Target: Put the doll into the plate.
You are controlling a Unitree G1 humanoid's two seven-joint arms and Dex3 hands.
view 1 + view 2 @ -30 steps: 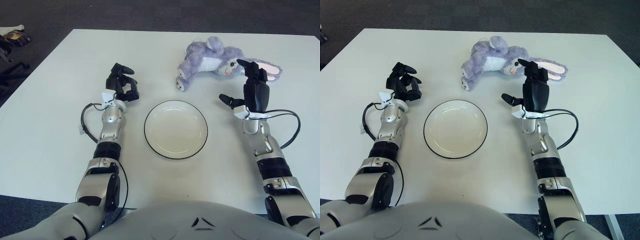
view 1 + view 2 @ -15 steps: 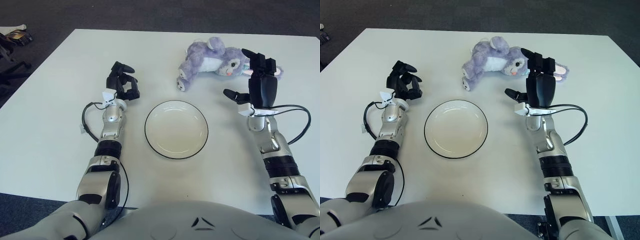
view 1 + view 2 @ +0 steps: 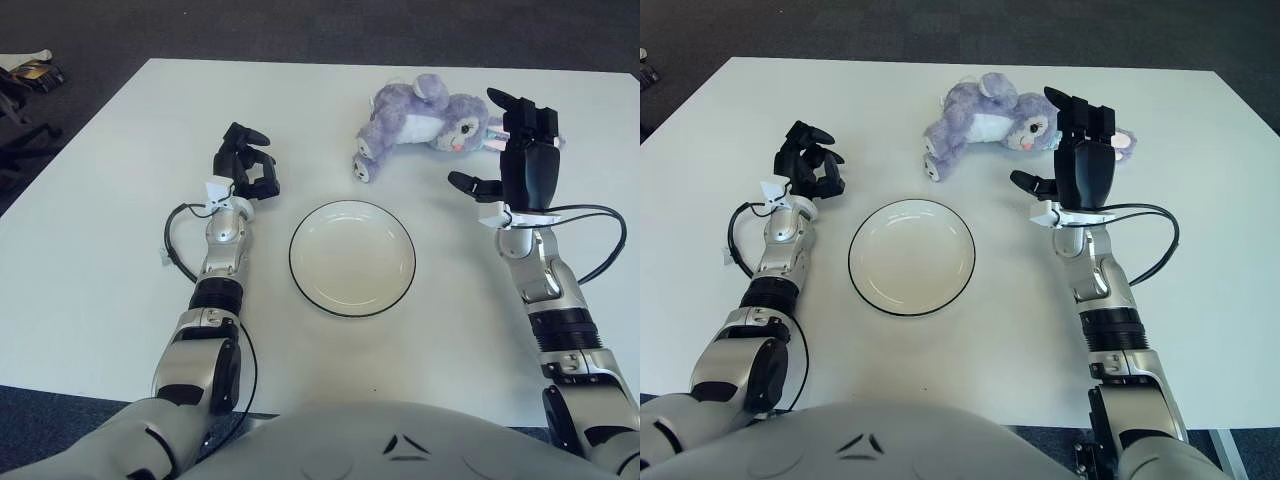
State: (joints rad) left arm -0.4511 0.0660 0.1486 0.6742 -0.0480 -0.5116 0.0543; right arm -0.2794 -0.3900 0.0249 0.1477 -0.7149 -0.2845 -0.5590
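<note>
The doll (image 3: 428, 122), a lilac plush rabbit, is lying on its side on the table (image 3: 90, 260) beyond the plate (image 3: 352, 258). I am reaching for it, my right hand (image 3: 522, 160) hovering beside its head, fingers spread, holding nothing. Next I am needing to close around the body and carry it over; my left hand (image 3: 243, 168) is waiting left of the plate, fingers curled.

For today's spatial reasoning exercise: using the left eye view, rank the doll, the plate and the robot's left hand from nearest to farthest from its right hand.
1. The doll: just left of the open right hand, at the table's far side.
2. The plate: nearer the robot, centre of the table, empty.
3. The left hand: across the table, left of the plate, fingers curled.
</note>
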